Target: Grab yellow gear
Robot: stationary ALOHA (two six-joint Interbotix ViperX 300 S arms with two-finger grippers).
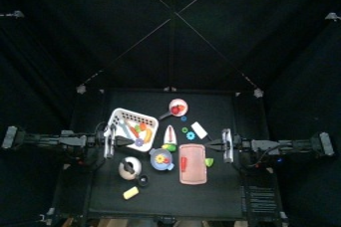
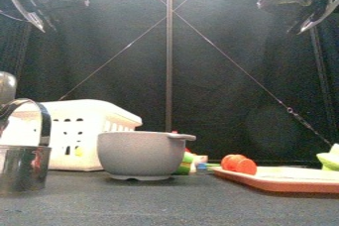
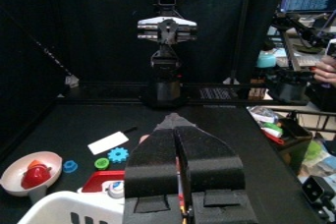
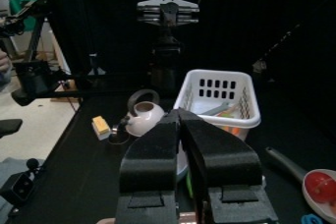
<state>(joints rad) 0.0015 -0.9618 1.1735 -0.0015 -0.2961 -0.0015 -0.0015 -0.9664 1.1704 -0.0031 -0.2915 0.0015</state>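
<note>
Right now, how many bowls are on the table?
1. A grey bowl sits near the table's middle, beside the pink tray; a white pan holding something red sits farther back. The basket might hide more.

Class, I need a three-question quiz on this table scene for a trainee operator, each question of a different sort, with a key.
1. True or false: the left claw and the right claw are both shut and hold nothing.
2. In the front view, what stands between the white basket and the pink tray? A) a grey bowl B) a glass bottle C) a stack of books
3. Fill in: seen from above, the white basket stands on the ____ claw's side of the table.

Key: 1 true; 2 A; 3 left.
</note>
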